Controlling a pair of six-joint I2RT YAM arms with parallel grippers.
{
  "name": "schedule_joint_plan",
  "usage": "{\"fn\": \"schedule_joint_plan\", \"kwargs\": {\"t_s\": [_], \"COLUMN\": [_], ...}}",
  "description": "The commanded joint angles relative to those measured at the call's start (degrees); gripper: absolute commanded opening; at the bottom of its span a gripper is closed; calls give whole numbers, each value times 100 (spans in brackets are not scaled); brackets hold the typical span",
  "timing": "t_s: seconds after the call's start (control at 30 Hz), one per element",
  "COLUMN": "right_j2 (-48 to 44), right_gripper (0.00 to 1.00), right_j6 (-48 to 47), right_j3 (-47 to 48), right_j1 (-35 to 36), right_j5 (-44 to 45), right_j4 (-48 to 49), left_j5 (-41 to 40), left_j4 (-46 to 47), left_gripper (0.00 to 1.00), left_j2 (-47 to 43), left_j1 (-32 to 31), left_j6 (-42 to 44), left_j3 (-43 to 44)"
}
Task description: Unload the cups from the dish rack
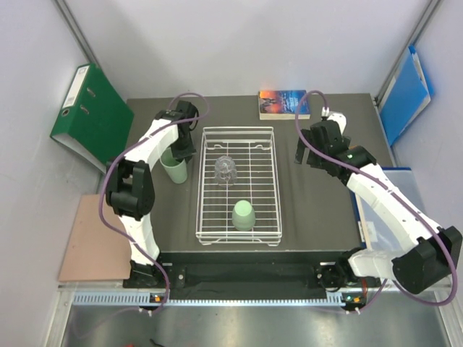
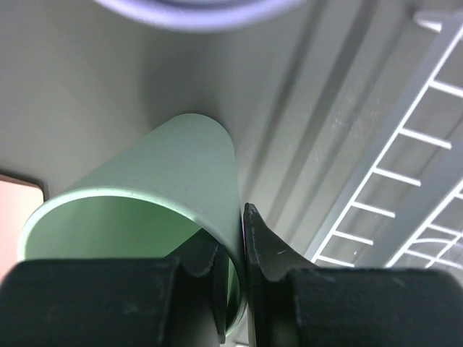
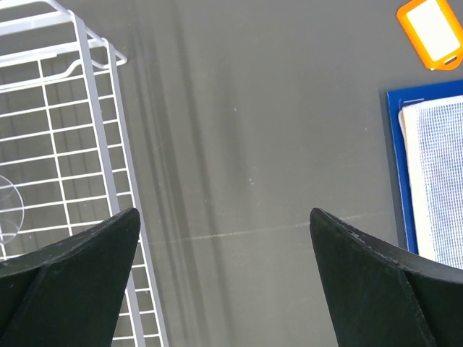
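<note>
The white wire dish rack (image 1: 239,129) lies mid-table. In it a clear ribbed glass (image 1: 226,170) stands near the middle and a pale green cup (image 1: 244,215) stands upside down near the front. My left gripper (image 1: 178,153) is left of the rack, shut on the wall of a second pale green cup (image 1: 174,170), mouth up; the left wrist view shows one finger inside and one outside its rim (image 2: 173,173). The blurred lilac curve in that view is my arm's own cable. My right gripper (image 1: 307,149) is open and empty over bare table right of the rack (image 3: 72,144).
A green binder (image 1: 90,116) leans at the far left. A book (image 1: 283,103) lies at the table's back edge. A blue folder (image 1: 405,94) stands at the far right. A blue-edged pad (image 3: 434,181) and an orange tag (image 3: 432,29) lie right of my right gripper.
</note>
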Motion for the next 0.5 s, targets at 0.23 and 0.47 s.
{"fn": "schedule_joint_plan", "kwargs": {"t_s": [0.23,0.47], "right_j2": [214,258], "right_gripper": [100,100], "right_j6": [-166,-166], "right_j3": [212,239], "right_j1": [64,72], "right_j5": [-66,-110], "right_j4": [328,364], "left_j5": [3,-120], "left_j4": [120,59], "left_gripper": [16,54], "left_j2": [29,-235], "left_j1": [90,90], "left_j6": [-4,-74], "left_j3": [99,81]}}
